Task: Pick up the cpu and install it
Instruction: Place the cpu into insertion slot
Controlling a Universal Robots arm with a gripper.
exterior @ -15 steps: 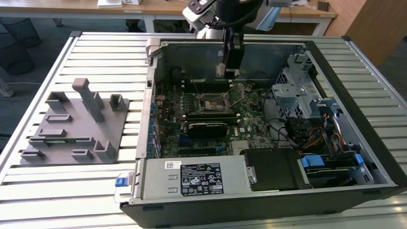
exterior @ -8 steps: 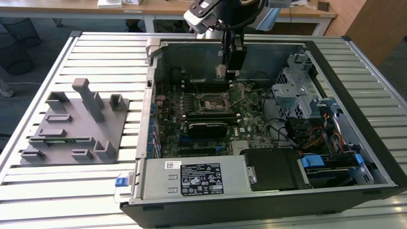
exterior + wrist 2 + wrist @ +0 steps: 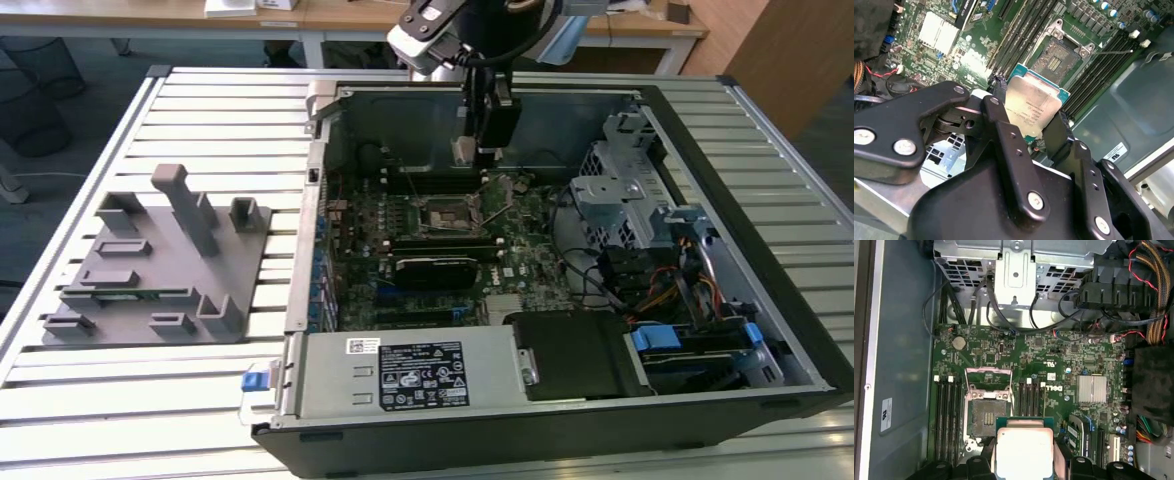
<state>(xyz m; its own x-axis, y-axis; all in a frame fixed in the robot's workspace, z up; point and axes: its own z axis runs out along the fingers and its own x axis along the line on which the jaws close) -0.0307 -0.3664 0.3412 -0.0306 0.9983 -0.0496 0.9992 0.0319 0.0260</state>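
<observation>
Black fingers (image 3: 1004, 131) of the gripper (image 3: 1031, 119) loom closest in the second wrist view, pinched onto the cpu (image 3: 1032, 102) from two opposite edges, its silver lid bare and facing the lens. Both wrist views show the chip clear of the board (image 3: 1054, 355), carried in the air near the socket (image 3: 988, 412) but apart from it and not seated (the socket's contact field lies exposed, and its metal frame (image 3: 988, 377) appears swung back). In the exterior view the gripper (image 3: 481, 135) hangs inside the open case (image 3: 534, 90). The grey fixture (image 3: 160, 265) sits on the slatted table (image 3: 134, 420) toward the exterior view's left, well apart from the work. I judge the chip light and quite stiff, so weight is no concern. The trouble is that its lid is smooth metal and likely slippery, and its underside and the socket's contacts are probably delicate. The edges seem the right place to hold it, as here, with only a modest squeeze and the chip level. A tilt or a sideways scrape at the socket could bend contacts, and whether its corner marks match the socket I cannot tell.
</observation>
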